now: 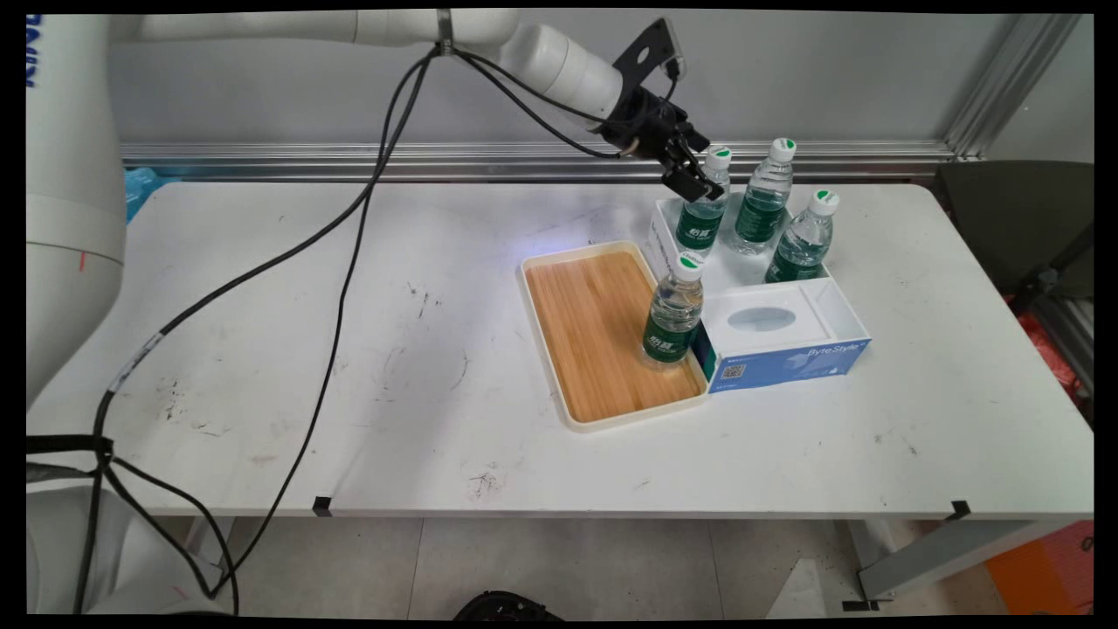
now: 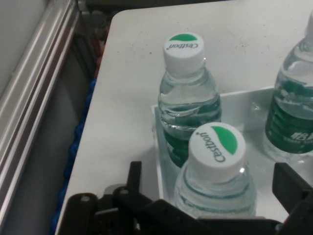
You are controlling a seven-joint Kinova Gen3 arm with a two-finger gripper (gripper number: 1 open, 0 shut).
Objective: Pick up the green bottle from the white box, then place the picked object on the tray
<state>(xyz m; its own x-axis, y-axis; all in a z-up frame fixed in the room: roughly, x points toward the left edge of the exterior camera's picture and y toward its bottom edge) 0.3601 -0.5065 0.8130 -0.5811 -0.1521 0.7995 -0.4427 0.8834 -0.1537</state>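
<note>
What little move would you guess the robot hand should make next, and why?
Probably ease a little lower over the nearest bottle. The gripper is open, one finger on each side of that bottle's neck, but its white cap sits above them. The bottle stands upright in the white box, with another bottle close behind.

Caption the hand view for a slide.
Open gripper poised around a capped water bottle in a white bin, two more bottles nearby.
</note>
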